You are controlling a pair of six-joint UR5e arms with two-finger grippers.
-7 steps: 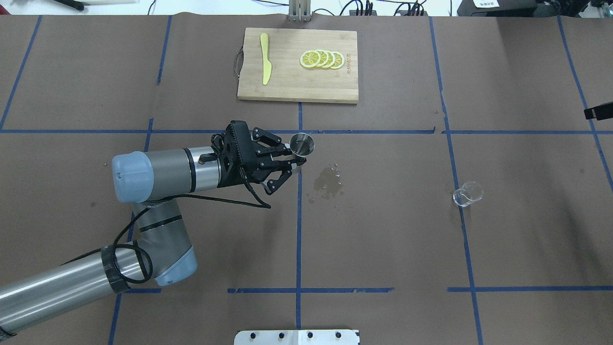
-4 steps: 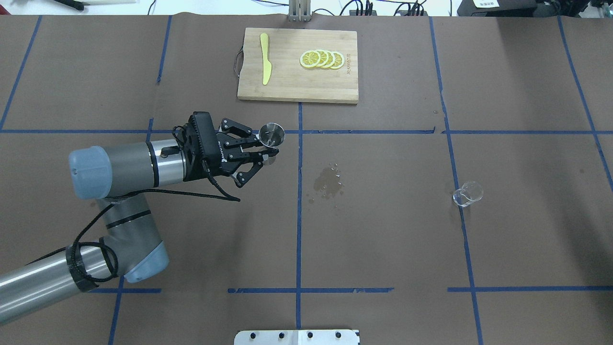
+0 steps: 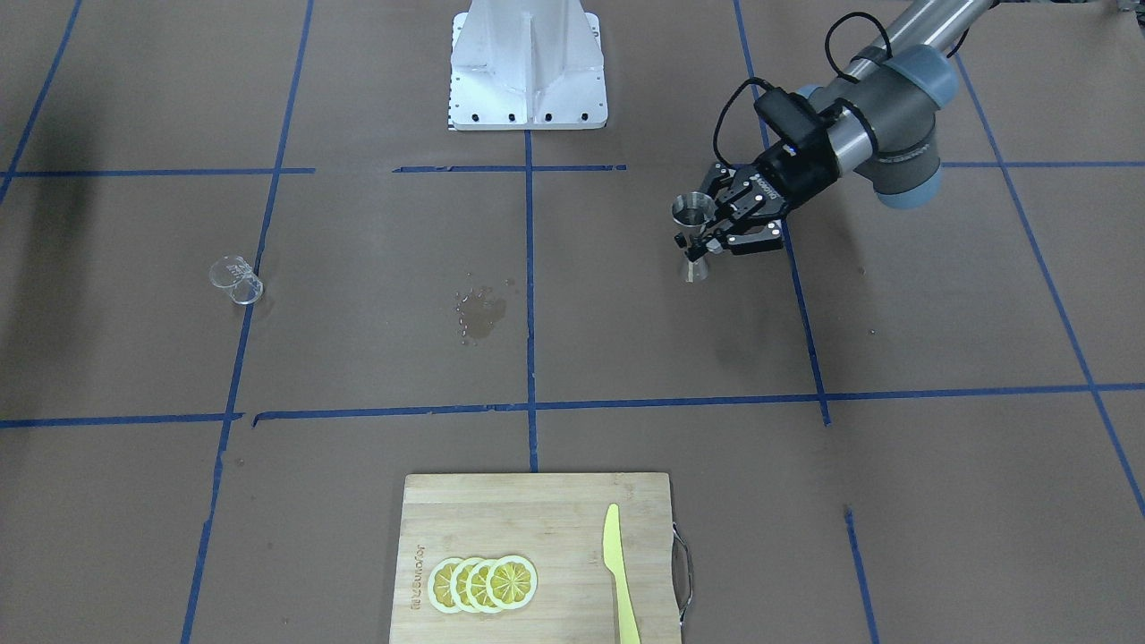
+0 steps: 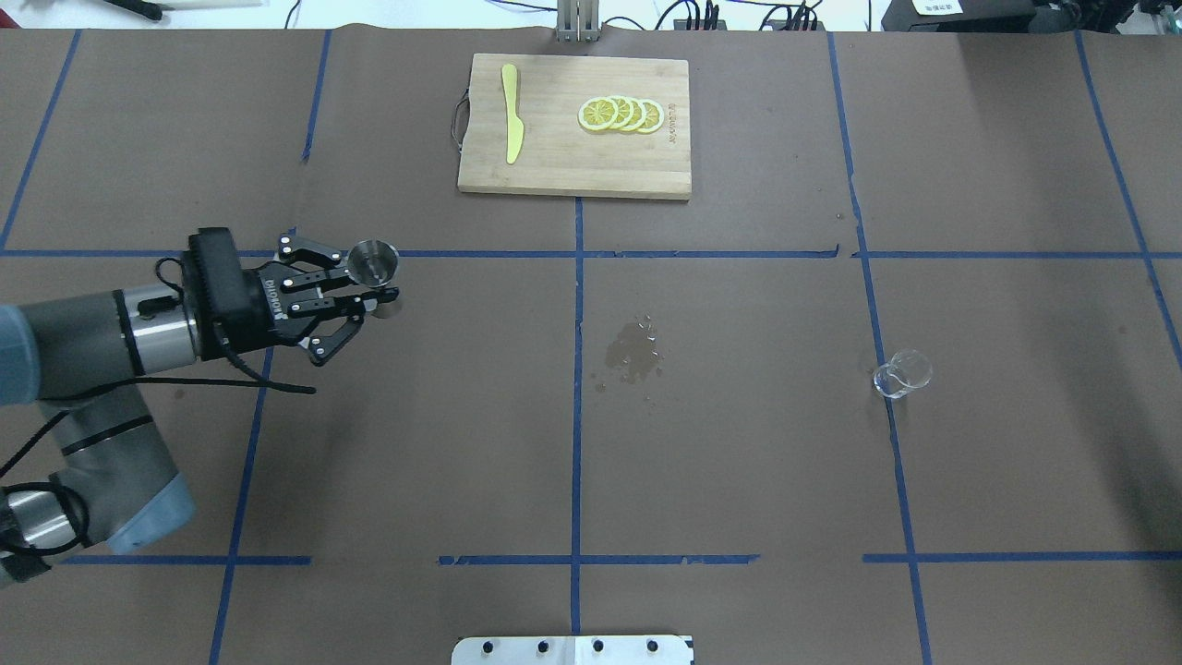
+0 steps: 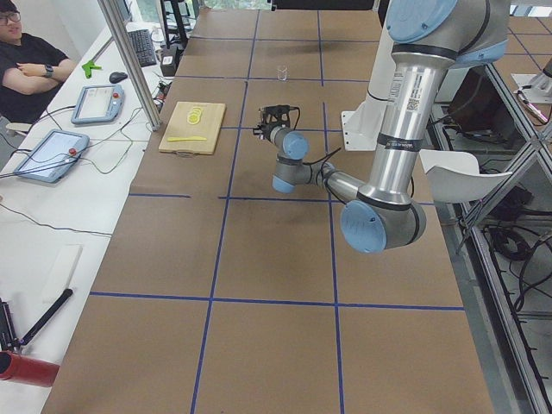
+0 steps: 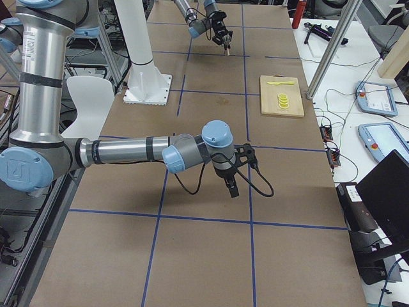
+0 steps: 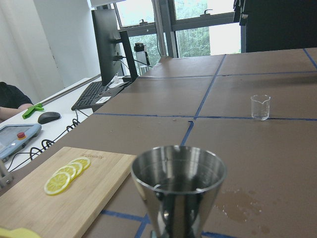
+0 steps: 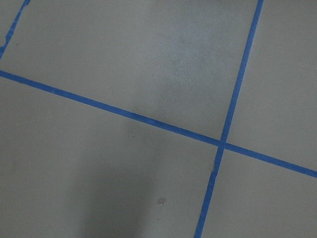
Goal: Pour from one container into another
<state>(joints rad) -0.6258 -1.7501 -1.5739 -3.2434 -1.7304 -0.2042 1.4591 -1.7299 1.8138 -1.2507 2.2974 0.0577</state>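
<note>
The steel jigger [image 4: 376,262] is upright, and my left gripper [image 4: 379,289] is shut on its narrow waist, over the left part of the table. The front-facing view shows the same jigger [image 3: 693,213] in that gripper [image 3: 697,241], its foot well above the table. It fills the lower left wrist view as the jigger [image 7: 178,183]. The clear glass measuring cup [image 4: 902,374] stands alone far to the right, upright [image 7: 260,107], with nothing near it. My right gripper [image 6: 230,187] hangs over bare table; it is wide open.
A wet spill [image 4: 633,351] marks the paper near the table's middle. A wooden cutting board [image 4: 554,171] at the far edge carries lemon slices [image 4: 621,114] and a yellow knife [image 4: 511,111]. The robot's white base plate [image 3: 528,67] sits at the near edge.
My left arm has drawn back leftward with the jigger, from beside the centre line to well left of it. The glass cup and spill have not moved.
</note>
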